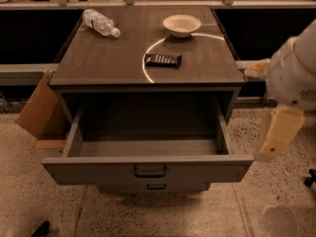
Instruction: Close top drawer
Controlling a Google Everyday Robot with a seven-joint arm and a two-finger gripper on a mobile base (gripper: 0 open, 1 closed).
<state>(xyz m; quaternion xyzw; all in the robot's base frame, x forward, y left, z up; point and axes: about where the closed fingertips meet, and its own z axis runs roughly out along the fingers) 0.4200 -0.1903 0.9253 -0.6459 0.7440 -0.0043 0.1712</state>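
Note:
The top drawer [94,171] of the grey cabinet [98,58] is pulled far out towards me, and its deep grey box looks empty. A small dark bar handle [150,172] sits at the centre of its front panel. A shorter drawer front [118,187] with a similar handle shows just below it. My arm comes in from the right edge. My gripper [276,135] hangs at its pale end, to the right of the drawer's front right corner and apart from it.
On the cabinet top lie a plastic bottle [100,22] on its side, a white bowl [181,24] and a dark snack bar [163,60]. A cardboard box [42,110] leans at the cabinet's left. Speckled floor surrounds the cabinet.

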